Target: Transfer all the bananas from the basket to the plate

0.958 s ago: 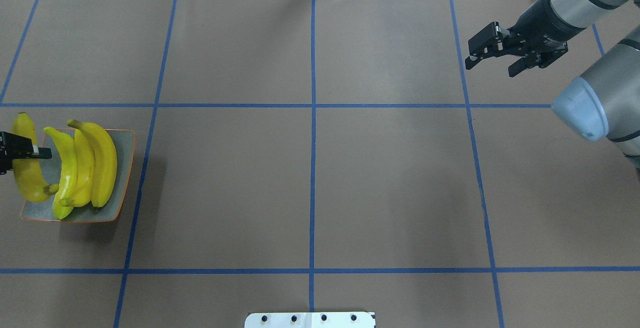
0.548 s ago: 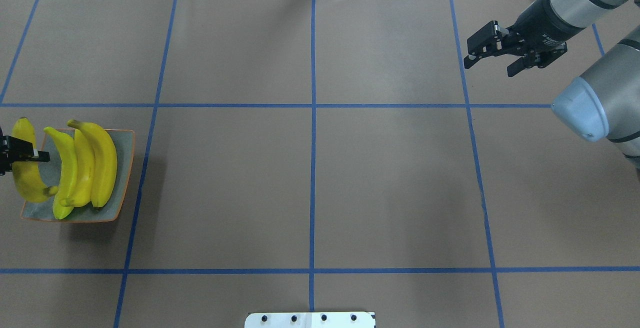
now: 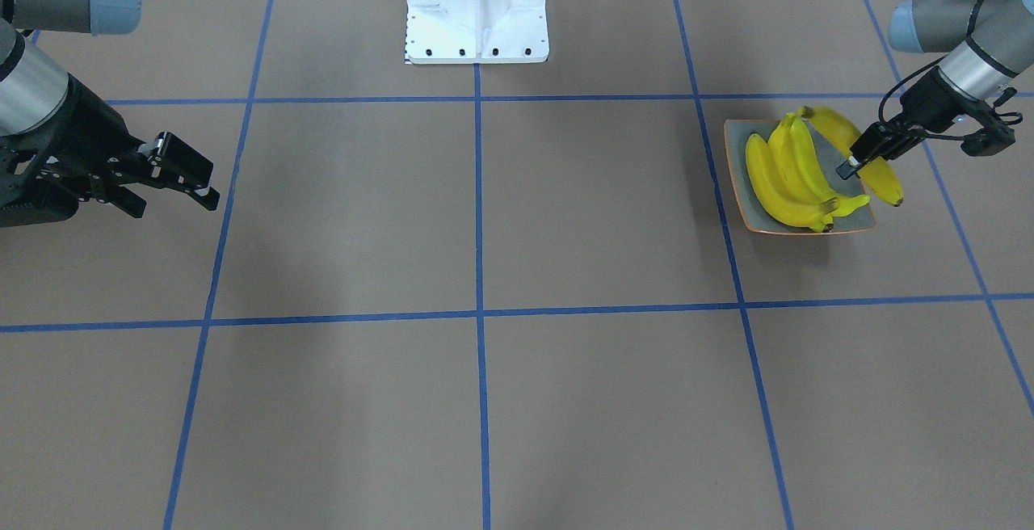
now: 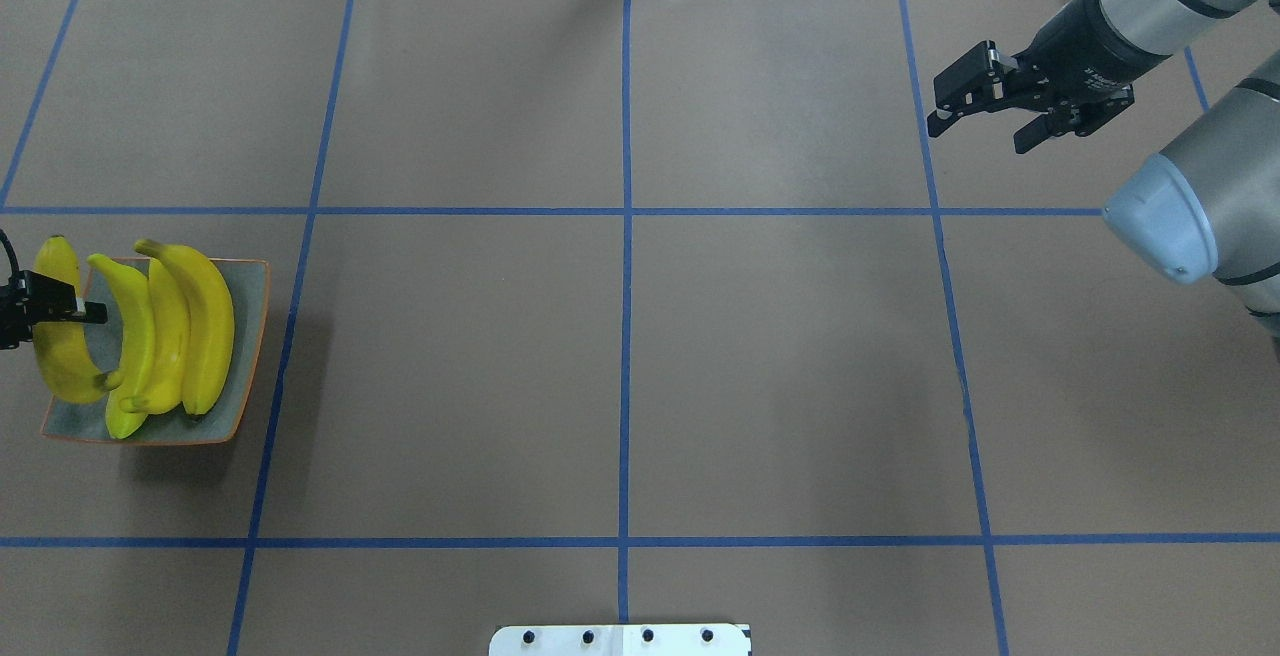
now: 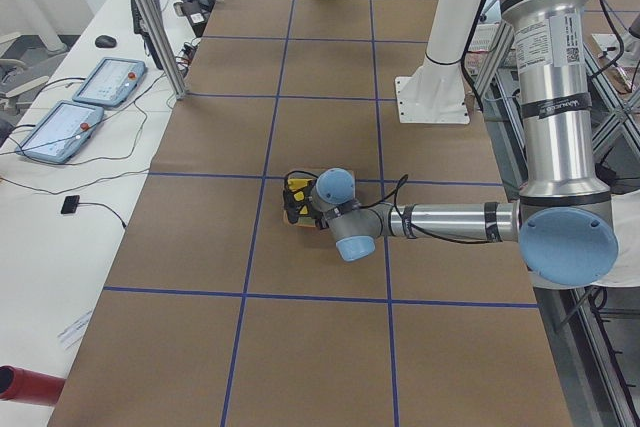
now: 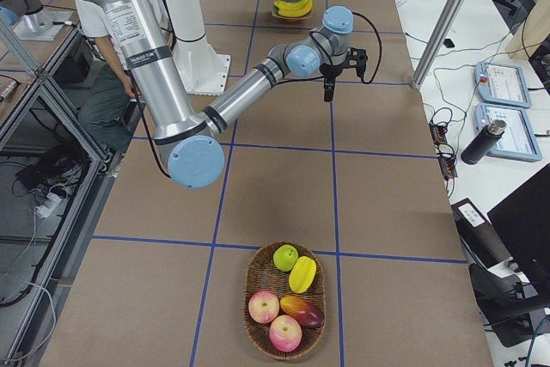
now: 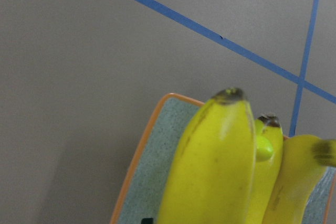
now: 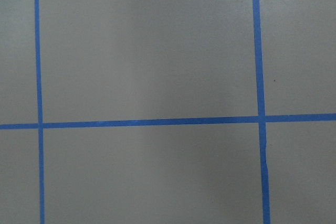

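Note:
Three yellow bananas [image 4: 170, 336] lie side by side on the square grey-green plate [image 4: 250, 286] with the orange rim, at the table's left edge. My left gripper [image 4: 72, 316] is shut on a fourth banana [image 4: 60, 356] and holds it over the plate's left rim, its lower tip against the others. From the front this shows as left gripper [image 3: 850, 165], held banana [image 3: 884, 178] and plate [image 3: 737, 146]. The left wrist view shows the held banana [image 7: 210, 171] above the plate [image 7: 152, 171]. My right gripper [image 4: 977, 136] is open and empty at the far right.
The wicker basket [image 6: 251, 285] at the table's right end holds a green apple, red apples and other fruit; I see no banana in it. The robot's white base [image 3: 477, 5] stands at mid-table. Brown paper with blue tape lines covers the table.
My left gripper has carried the fourth banana slightly right and down, closer onto the plate. My right gripper has not moved.

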Robot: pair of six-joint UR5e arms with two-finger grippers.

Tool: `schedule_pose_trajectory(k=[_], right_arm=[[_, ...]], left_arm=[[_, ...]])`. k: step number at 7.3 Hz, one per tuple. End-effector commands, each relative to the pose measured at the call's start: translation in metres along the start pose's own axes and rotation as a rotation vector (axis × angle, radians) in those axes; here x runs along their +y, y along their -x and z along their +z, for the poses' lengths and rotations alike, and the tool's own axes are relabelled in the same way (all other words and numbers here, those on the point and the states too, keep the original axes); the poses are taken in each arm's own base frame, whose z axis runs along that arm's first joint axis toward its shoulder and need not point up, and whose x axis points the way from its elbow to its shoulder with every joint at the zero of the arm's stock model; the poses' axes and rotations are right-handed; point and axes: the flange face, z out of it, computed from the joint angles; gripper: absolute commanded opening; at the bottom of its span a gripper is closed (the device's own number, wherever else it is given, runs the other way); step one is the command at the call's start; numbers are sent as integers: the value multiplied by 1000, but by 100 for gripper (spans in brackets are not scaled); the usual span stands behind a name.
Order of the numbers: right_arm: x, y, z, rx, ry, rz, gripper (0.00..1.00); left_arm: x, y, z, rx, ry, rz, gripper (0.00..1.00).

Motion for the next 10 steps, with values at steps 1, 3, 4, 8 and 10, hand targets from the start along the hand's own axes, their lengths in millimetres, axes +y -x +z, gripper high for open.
schedule_pose_trajectory(k=[1,3,4,8,10], right_arm=[[-1,-2,2,3,2,4,100],[0,-1,1,1,3,4,100],[0,0,0,-3,-1,0,100],[1,3,-4,-31,-23,20,100],[-6,-37,-15,2,-69,69,100]], left_arm=[[-3,-3,3,4,0,5,31],[-4,-2,4,3,-5,7,71],[-3,-3,4,4,-2,8,86],[-2,-22,-24,65,52,24,99],[-35,-12,-94,130,-17,49,99]])
